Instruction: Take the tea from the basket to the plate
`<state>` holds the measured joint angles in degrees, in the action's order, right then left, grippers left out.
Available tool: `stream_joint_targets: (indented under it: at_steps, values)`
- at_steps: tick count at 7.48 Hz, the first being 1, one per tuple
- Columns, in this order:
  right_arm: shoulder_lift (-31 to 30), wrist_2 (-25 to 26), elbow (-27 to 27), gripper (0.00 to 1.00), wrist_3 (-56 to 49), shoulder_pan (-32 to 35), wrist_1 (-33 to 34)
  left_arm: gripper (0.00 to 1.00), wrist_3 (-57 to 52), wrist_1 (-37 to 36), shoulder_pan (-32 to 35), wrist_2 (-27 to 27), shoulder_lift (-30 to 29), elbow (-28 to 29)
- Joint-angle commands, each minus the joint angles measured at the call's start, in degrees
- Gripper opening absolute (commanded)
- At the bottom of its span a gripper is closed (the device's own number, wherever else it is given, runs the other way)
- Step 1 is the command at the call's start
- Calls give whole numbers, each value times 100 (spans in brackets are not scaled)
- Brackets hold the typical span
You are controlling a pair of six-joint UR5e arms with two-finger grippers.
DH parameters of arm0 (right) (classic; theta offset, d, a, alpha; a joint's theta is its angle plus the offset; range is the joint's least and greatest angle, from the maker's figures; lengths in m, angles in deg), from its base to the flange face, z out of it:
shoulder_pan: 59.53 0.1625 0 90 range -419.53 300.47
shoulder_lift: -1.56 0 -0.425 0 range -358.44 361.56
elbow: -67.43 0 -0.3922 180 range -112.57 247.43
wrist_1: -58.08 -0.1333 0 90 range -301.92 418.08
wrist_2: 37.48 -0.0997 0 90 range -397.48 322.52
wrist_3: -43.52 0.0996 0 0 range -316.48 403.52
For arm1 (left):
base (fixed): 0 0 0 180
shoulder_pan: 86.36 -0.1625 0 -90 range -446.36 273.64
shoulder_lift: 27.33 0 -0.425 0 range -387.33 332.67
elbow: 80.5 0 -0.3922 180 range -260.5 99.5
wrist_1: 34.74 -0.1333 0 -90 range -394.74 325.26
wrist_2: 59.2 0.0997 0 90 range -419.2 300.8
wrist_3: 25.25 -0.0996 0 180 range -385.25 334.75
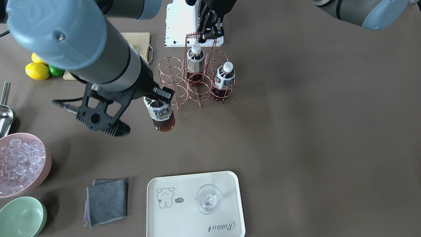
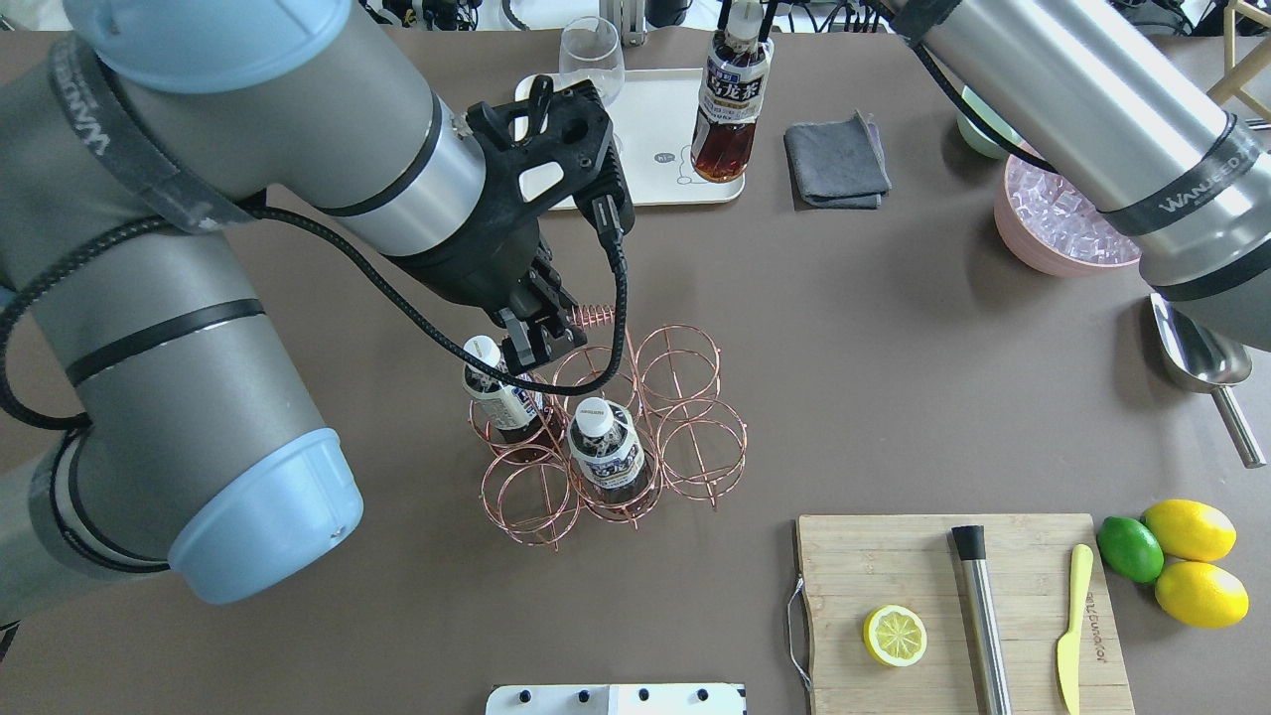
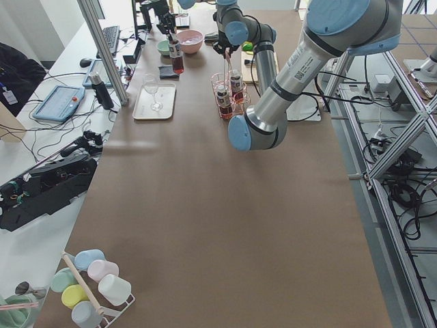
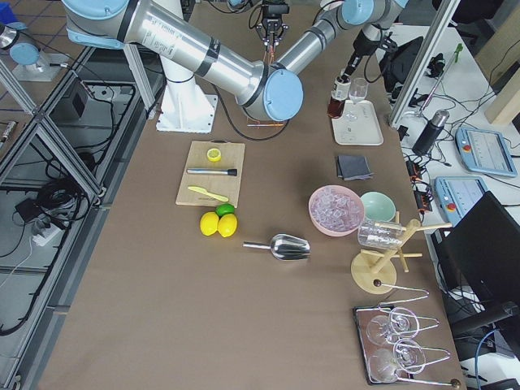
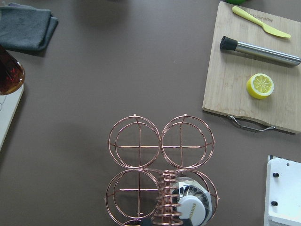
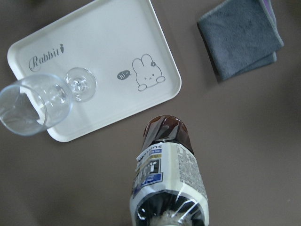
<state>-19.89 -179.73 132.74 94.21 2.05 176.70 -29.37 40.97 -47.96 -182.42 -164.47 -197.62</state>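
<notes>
While aloft, tea (image 1: 161, 116) neck between right fingers (image 1: 165, 93)

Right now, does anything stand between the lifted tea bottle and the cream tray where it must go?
No: bare table lies between the small plastic bottle of dark tea and the cream-white rectangular tray. A clear wine glass stands on the tray; its bunny-printed half is free.

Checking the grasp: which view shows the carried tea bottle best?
Overhead exterior: the tea hangs full-length, label readable, from the right gripper. Front-facing hides its cap under the gripper; right wrist sees it foreshortened; left wrist only its base; side views tiny.
</notes>
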Motion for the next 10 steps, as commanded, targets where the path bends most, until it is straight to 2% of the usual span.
stream_joint_targets:
  at_steps: [1, 3, 5, 7, 9, 10]
  values:
    - [35, 5, -1316, 0, -374, 179, -1653, 0, -1, -57, 211, -27, 64, -267]
    - [62, 170, -1661, 0, -516, 39, -2252, 0, -9, -66, 430, -44, 47, -268]
    - [220, 636, -1811, 0, -682, -102, -2439, 0, -280, -372, 1139, -464, 3, -268]
    - [526, 1162, -2336, 0, -885, -268, -2703, 0, -947, -863, 2043, -894, 142, -259]
    - [545, 1218, -2689, 0, -877, -322, -3308, 0, -1832, -883, 2879, -1071, 738, -111]
    - [571, 1218, -2699, 0, -877, -348, -3345, 0, -2316, -874, 3335, -1238, 967, 134]
